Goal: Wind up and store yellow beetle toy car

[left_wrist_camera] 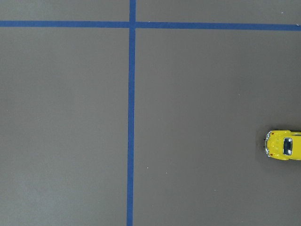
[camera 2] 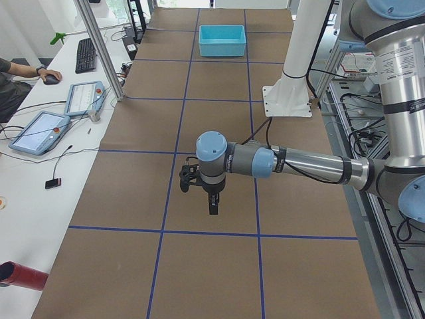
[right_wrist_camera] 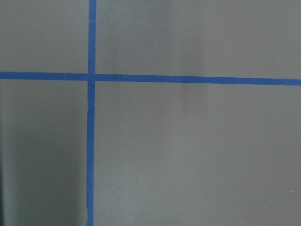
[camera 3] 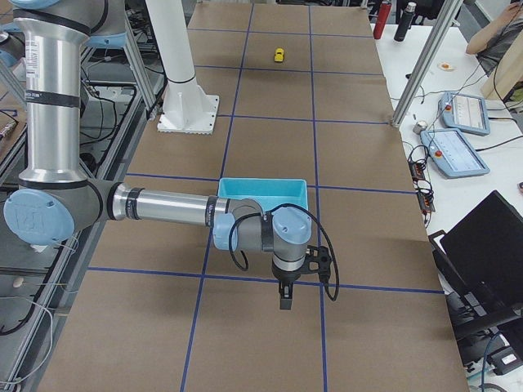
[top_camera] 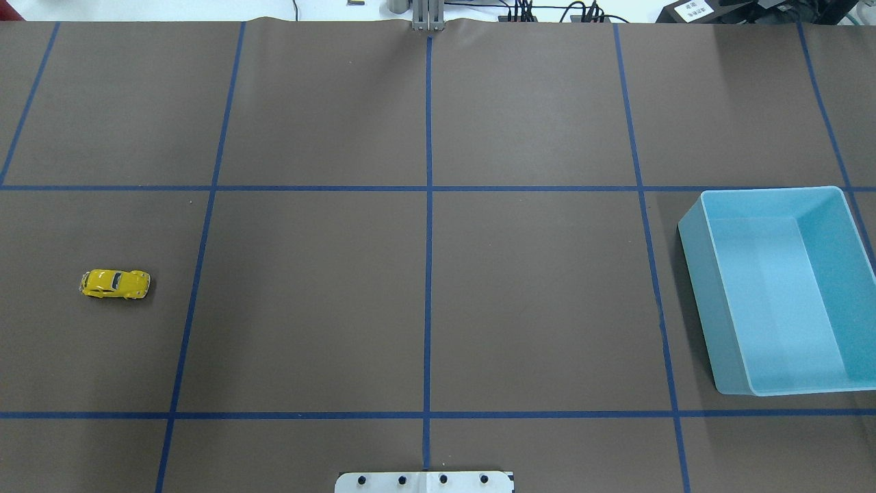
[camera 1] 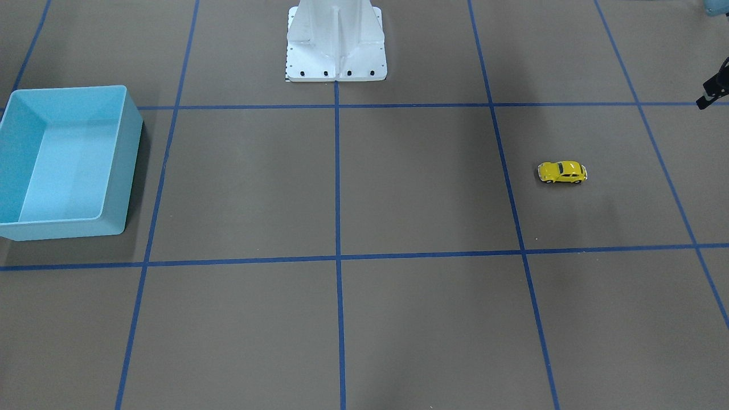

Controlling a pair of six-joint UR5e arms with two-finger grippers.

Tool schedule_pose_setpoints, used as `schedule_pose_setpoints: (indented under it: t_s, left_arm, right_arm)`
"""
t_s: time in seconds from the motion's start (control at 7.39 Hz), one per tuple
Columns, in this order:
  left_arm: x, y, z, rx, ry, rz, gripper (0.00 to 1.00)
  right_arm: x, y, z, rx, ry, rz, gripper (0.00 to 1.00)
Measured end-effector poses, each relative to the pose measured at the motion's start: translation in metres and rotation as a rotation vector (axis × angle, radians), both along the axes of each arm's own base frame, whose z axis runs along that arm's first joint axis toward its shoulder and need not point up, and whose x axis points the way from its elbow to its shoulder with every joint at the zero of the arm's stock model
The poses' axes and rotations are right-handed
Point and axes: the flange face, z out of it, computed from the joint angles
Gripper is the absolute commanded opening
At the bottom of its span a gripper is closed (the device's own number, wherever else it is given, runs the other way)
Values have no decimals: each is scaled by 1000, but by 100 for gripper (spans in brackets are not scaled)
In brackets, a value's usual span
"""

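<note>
The yellow beetle toy car (top_camera: 115,284) stands on its wheels on the brown table, far on my left side, also seen as the car (camera 1: 562,172) and the car (camera 3: 279,55). In the left wrist view the car (left_wrist_camera: 284,145) sits at the right edge, half cut off. The light blue bin (top_camera: 770,191) stands open at the far right and nothing shows inside it. My left gripper (camera 2: 213,209) hangs above the table beyond the car; only a dark part of it (camera 1: 706,101) shows at the front view's edge. My right gripper (camera 3: 285,302) hovers past the bin (camera 3: 261,189). Whether either gripper is open or shut, I cannot tell.
Blue tape lines divide the table into squares. The white robot base (camera 1: 336,51) stands at the middle of the robot's edge. A person sits at a side desk (camera 2: 16,76) with control pendants (camera 2: 40,133). A metal post (camera 2: 99,60) rises at the table's far edge.
</note>
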Motion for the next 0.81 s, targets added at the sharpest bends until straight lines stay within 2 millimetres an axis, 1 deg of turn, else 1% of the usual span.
schedule_pose_setpoints:
  t_s: [0.54,0.81]
  left_arm:
    - [-2,9,6,-16,-2,-2,100]
    - [-2,9,5,-12,-4,-1,100]
  right_arm:
    - [0,2,2,-4,0,0,99]
    - [0,2,2,-4,0,0,99]
